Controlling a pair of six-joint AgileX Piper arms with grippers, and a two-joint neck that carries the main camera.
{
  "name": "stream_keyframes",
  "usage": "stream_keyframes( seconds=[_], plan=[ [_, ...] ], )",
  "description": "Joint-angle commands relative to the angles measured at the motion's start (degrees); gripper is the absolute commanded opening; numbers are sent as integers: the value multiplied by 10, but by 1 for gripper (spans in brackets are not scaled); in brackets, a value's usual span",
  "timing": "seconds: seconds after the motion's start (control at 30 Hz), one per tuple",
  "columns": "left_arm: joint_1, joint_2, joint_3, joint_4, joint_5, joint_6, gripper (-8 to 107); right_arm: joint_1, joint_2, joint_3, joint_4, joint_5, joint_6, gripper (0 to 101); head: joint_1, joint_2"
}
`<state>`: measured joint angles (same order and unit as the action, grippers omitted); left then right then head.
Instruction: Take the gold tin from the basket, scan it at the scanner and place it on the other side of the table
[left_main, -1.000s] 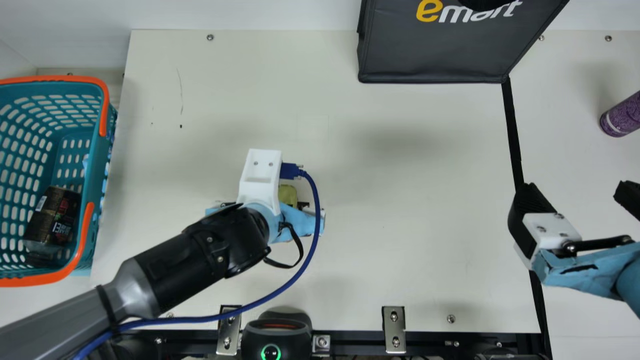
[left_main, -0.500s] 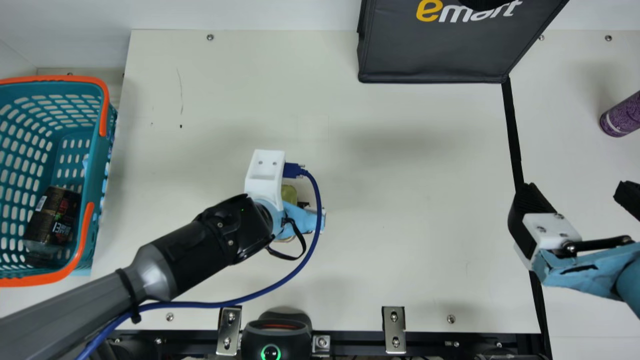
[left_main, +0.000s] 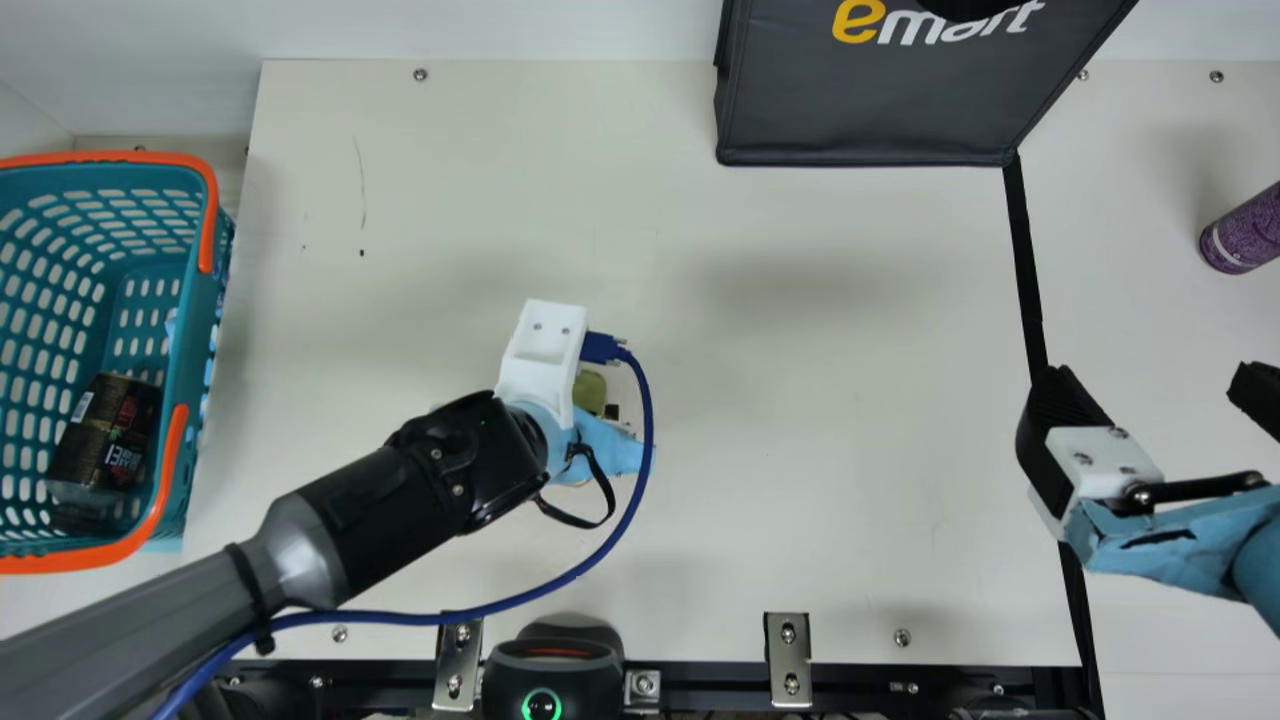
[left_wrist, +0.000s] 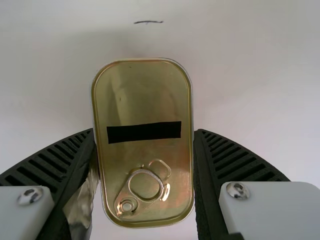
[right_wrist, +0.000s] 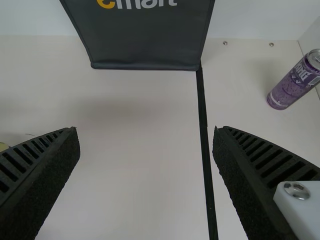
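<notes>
The jaws of your left gripper (left_wrist: 144, 130) are closed onto the long sides of the gold tin (left_wrist: 145, 102), one black ribbed finger against each, with the ring pull (left_wrist: 146, 186) and a black strip (left_wrist: 144, 132) facing your wrist camera. You have the tin over the left-centre of the tabletop (left_main: 850, 400); whether it touches down, you can't tell. Over the last second your left arm has shifted a little right and the wrist has turned slightly, taking the tin along. So the pick from the basket (left_main: 207, 300) at far left is done, but the scanner (left_main: 550, 680) stands at the near edge and no scan can be confirmed. You probably need to present the code there without letting the tin slip. Your right gripper (right_wrist: 145, 129), wide apart and holding nothing, waits unmoved on the right.
</notes>
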<state>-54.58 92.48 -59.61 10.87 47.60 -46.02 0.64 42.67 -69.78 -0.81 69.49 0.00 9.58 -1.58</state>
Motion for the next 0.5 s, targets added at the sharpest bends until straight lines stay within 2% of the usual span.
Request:
stream_keyframes(
  seconds=[0.0, 0.47],
  plan=[
    [-2, -8, -2, -5, 1, 39, -8, 0, 0, 0, 0, 0, 0, 95, -17, 0],
    [17, -65, -4, -82, 19, 305, -8, 0, 0, 0, 0, 0, 0, 95, -17, 0]
  ],
)
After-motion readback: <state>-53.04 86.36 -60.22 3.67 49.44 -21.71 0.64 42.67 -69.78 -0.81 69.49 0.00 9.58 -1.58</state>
